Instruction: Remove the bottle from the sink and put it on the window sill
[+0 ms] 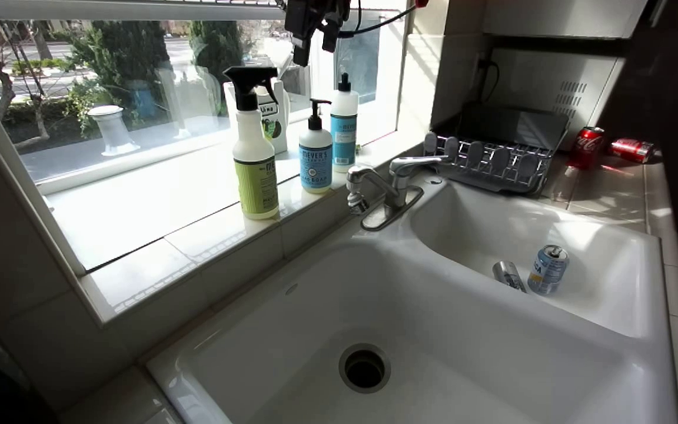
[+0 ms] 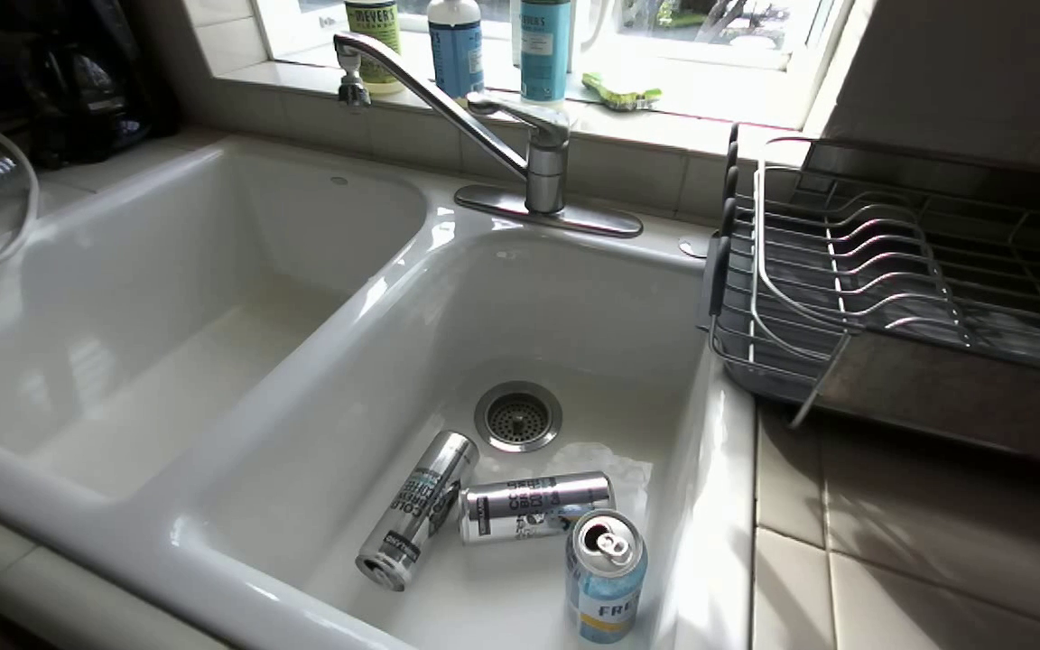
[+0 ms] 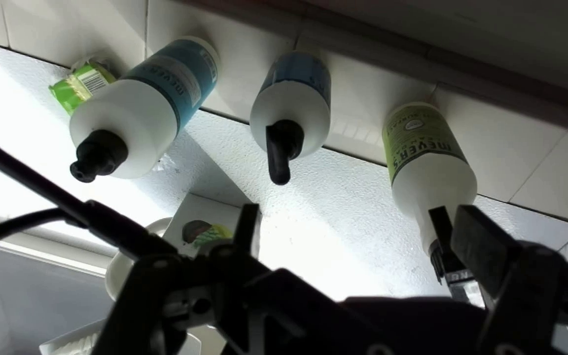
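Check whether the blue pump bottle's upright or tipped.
Upright: the bottle stands on its base on the window sill, black pump on top.

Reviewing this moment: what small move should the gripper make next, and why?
Probably a short lift straight up, away from the sill. The blue pump bottle stands on it, the open gripper hangs apart from that bottle, and in the wrist view a finger overlaps the spray bottle, so sideways travel looks riskier.

The tiled counter (image 1: 607, 203) carries the sink (image 1: 467, 280), a dish rack (image 1: 500, 160) and two red cans (image 1: 585, 150).
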### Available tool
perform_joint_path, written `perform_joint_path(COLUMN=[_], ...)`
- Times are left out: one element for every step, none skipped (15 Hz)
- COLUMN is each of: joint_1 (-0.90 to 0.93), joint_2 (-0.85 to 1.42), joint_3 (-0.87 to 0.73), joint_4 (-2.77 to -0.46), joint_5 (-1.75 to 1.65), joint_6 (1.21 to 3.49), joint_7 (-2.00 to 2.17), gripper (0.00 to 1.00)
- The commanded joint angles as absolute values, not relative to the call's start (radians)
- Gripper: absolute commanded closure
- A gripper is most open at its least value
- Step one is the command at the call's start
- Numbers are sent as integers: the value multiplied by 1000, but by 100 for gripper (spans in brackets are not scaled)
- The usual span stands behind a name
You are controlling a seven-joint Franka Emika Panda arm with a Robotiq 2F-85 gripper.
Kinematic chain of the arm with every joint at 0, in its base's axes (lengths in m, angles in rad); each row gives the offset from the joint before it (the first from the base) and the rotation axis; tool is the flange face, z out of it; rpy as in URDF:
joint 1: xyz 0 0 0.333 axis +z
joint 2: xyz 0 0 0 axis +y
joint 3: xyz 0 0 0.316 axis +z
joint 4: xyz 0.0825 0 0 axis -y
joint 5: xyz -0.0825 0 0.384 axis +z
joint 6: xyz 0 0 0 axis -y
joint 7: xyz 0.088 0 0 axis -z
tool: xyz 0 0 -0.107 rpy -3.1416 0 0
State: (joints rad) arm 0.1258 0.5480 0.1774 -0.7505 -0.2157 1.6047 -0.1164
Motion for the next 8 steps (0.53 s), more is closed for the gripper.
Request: perform_joint_path(joint_1=[123, 122, 125, 125, 125, 125, 124, 123], joint_2=[449, 427, 505, 490, 477, 469, 463, 460], joint_3=[172, 172, 177, 177, 177, 177, 177, 177], joint_4=[-897, -930, -809, -830, -847, -858, -866, -872], joint_5=[-220, -222, -216, -216, -216, -216, -216, -216], joint_6=[1626, 1632, 1606, 1606, 1606, 1606, 1607, 1607], joint_7=[-45, -32, -71, -60, -55, -52, -51, -50], gripper=[0, 0, 0, 0, 0, 0, 0, 0])
